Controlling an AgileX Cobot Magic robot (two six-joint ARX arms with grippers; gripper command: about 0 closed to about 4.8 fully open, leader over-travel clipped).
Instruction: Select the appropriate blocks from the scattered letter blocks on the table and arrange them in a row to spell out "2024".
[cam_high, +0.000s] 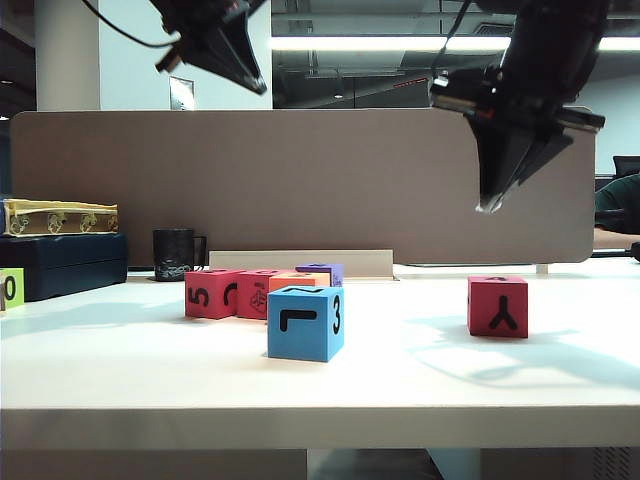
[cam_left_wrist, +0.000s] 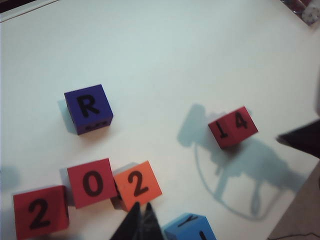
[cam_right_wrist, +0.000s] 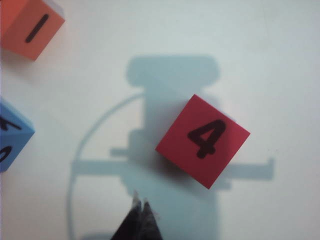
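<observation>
On your left, the left hand (cam_high: 262, 88) hangs high above the surface (cam_high: 150, 370), fingers pinched together on nothing. Below it sit the red block topped 2 (cam_left_wrist: 40, 212), the red block topped 0 (cam_left_wrist: 92, 182) and the orange block topped 2 (cam_left_wrist: 136, 185) in a loose row, with the blue block (cam_high: 306, 322) in front of them. Over to your right, the red block topped 4 (cam_right_wrist: 202, 140) stands well apart, and the right hand (cam_high: 490, 205) hovers above it, fingers together and empty.

Left gripper (cam_left_wrist: 141, 220) and right gripper (cam_right_wrist: 140, 217) hang high, fingers pressed together, empty.
</observation>
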